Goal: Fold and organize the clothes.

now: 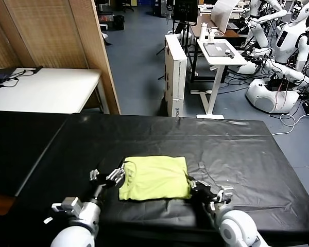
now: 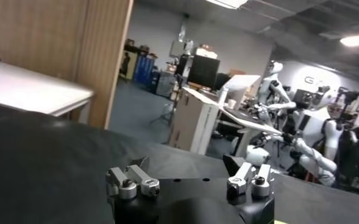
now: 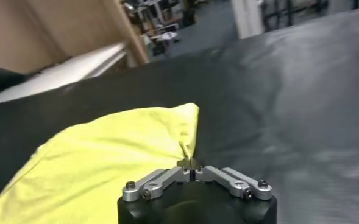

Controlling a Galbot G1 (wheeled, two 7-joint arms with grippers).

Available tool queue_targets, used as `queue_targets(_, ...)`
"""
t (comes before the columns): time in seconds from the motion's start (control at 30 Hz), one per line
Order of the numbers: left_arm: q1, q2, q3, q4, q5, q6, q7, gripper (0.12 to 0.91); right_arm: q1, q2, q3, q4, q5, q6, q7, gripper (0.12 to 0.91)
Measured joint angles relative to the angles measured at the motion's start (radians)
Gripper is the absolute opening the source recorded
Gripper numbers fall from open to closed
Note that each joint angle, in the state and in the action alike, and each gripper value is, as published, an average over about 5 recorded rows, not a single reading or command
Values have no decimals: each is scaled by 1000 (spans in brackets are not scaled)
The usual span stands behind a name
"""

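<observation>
I see the shirt (image 1: pixel 155 178) lying folded into a rough rectangle near the front edge of the table (image 1: pixel 257 154) — soft lime cotton, matte, with a few shallow wrinkles and a rounded fold along its left side. The table cover is black and slightly glossy, creased in thin ridges just right of the shirt. My right gripper (image 3: pixel 192 173) sits at the shirt's right front edge, its metal fingers pinched together on a small tuck of the yellow-green fabric; the cloth rises in a little peak right at the tips. My left gripper (image 1: pixel 109 176) hovers just beside the shirt's left edge, fingers spread wide, holding nothing. Behind the shirt the black surface runs broad and bare to the far edge, and there is room on both sides too. Beyond the table stand a white desk (image 1: pixel 46 87) and a wooden partition (image 1: pixel 67 36).
</observation>
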Motion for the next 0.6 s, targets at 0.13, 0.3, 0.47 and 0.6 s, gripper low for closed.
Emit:
queue_targets(0.13, 7, 0, -6, 7, 10, -13, 0, 907, -27, -19, 39, 27, 0, -2, 2, 196)
queue_targets(0.3, 22, 9, -8, 16, 51, -40, -9, 907, -67, -46, 102, 82, -51, 38, -18, 485)
queue_targets(0.47, 58, 38, -27, 8, 126, -122, -30, 907, -117, -70, 182, 137, -154, 129, -71, 790)
queue_targets(0.6, 127, 83, -60, -14, 154, -197, -29, 907, -181, -80, 250, 180, -215, 244, -90, 897)
